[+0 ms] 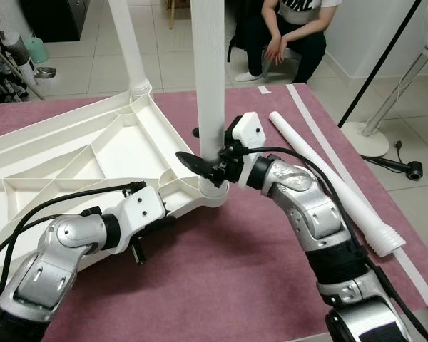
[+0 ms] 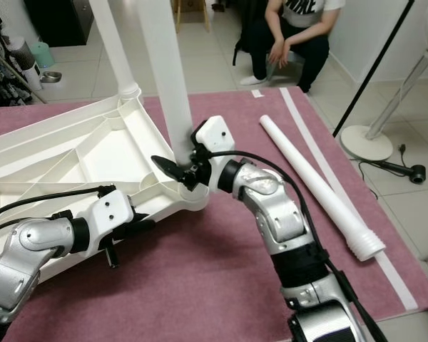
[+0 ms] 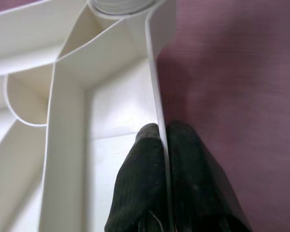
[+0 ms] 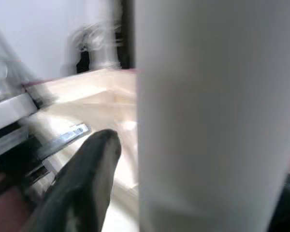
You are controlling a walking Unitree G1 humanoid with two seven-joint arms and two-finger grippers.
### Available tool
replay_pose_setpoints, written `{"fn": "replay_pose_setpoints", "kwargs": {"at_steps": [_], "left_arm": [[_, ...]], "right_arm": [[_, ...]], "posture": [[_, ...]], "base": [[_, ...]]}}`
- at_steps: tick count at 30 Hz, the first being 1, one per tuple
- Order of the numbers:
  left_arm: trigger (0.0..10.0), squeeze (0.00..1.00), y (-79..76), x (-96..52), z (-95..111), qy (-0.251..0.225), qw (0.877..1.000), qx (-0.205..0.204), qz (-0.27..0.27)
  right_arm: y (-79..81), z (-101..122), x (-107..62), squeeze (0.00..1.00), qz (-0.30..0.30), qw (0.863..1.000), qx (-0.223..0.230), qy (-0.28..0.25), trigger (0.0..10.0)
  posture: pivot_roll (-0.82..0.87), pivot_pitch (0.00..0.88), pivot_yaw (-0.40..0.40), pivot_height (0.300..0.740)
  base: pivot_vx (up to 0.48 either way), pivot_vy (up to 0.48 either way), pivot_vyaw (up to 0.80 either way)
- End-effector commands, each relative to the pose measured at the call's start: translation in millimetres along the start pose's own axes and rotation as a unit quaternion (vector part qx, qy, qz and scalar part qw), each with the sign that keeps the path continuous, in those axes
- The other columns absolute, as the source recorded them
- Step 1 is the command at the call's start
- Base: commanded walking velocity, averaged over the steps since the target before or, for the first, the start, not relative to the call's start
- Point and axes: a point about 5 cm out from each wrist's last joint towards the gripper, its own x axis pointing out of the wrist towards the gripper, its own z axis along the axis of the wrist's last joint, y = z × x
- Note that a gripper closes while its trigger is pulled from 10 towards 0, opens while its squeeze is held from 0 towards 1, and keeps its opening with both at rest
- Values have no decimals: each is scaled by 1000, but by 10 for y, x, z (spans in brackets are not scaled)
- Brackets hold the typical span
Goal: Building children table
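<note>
The white tabletop [image 1: 71,153] lies upside down on a maroon mat [image 1: 235,285]. One white leg [image 1: 211,85] stands upright in the near corner socket [image 1: 215,194]. My right gripper [image 1: 210,167] is open around the base of this leg, with one black finger [image 4: 87,179] a little apart from its side. A second leg [image 1: 132,50] stands in the far corner. My left gripper [image 3: 163,140] is shut on the tabletop's thin rim [image 3: 154,82], near the front edge. A loose leg [image 1: 335,182] lies on the mat to the right.
A person [image 1: 285,35] sits on a low stool on the tiled floor beyond the mat. A fan stand [image 1: 367,135] and a black cable with a plug [image 1: 412,169] are at the right. A metal bowl [image 1: 44,71] sits at the far left. A white strip [image 1: 328,153] runs along the mat's right side.
</note>
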Motion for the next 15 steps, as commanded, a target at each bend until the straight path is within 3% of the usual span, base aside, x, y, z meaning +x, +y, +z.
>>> {"fn": "replay_pose_setpoints", "kwargs": {"at_steps": [1, 2, 3, 4, 5, 6, 9, 13, 15], "left_arm": [[10000, 0, -44, -88, 302, -68, 994, 76, -29], [10000, 0, -44, -88, 302, -68, 994, 76, -29], [10000, 0, -52, -125, 286, -64, 995, 75, -33], [10000, 0, -48, -141, 277, -62, 995, 74, -32], [10000, 0, -45, -146, 274, -61, 995, 73, -31], [10000, 0, -40, -138, 275, -61, 995, 73, -29], [10000, 0, -38, -131, 277, -61, 995, 73, -27], [10000, 0, -12, -69, 307, -69, 995, 69, -13], [10000, 0, -12, -69, 307, -69, 995, 69, -13]], "right_arm": [[116, 43, -1, 0, 68, 997, 17, -11, 10000], [116, 43, -1, 0, 68, 997, 17, -11, 10000], [151, 39, -58, 0, 105, 994, 28, -2, 10000], [176, 35, -91, 0, 133, 990, 41, 1, 8078], [186, 31, -104, 0, 147, 988, 47, 1, 8078], [184, 20, -100, 0, 150, 988, 48, 3, 353], [181, 12, -95, 0, 150, 988, 47, 5, 353], [91, -67, -5, 0, 88, 995, 35, 19, 0], [91, -67, -5, 0, 88, 995, 35, 19, 0]], "posture": [[101, 0, 10, 740], [101, 0, 10, 740], [101, 0, 10, 740], [105, 0, 8, 740], [105, 0, 8, 740], [105, 0, 8, 740], [105, 0, 8, 740], [106, 0, 5, 740], [106, 0, 5, 740]], "base": [[0, 0, 0], [0, 0, 0], [0, 0, 0], [0, 0, 0], [0, 0, 0], [0, 0, 0], [0, 0, 0], [0, 0, 0], [0, 0, 0]]}}
